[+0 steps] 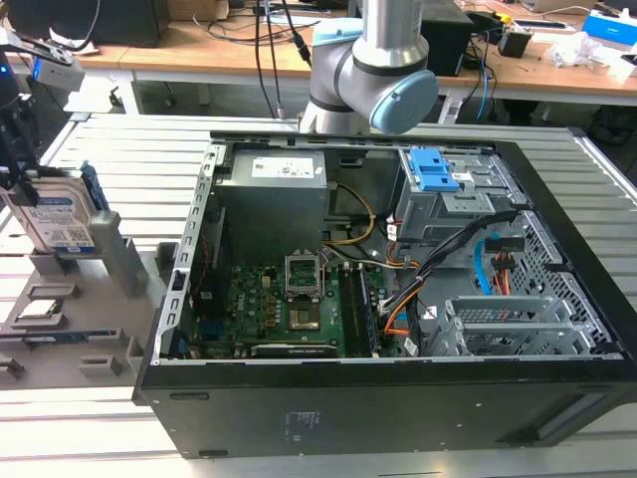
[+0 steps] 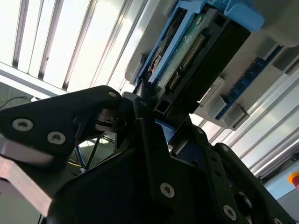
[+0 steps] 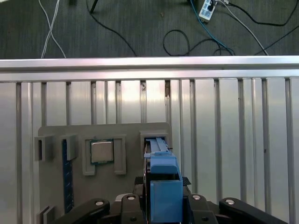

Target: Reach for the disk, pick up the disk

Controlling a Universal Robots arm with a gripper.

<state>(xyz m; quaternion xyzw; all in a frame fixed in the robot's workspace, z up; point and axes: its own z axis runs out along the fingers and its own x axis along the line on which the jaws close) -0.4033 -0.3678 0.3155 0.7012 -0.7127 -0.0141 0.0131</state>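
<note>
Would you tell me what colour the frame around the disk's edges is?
Blue; the first wrist view shows it best on the disk.

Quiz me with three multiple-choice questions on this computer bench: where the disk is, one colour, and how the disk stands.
1. Where is the disk?
A. At the grey holder, on the exterior view's left of the computer case
B. Inside that case
C. On the wooden desk behind

2. What colour is the frame round the disk's edges?
A. Red
B. Yellow
C. Blue

3. How does the disk stand?
A. Flat, label up
B. Upright on edge, in the tool
C. Leaning on the case

Answers:
1 A: the exterior view shows it at the holder, outside the case.
2 C: the first wrist view shows the blue frame.
3 B: its label faces sideways in the exterior view, and both wrist views show the tool closed on it.
</note>
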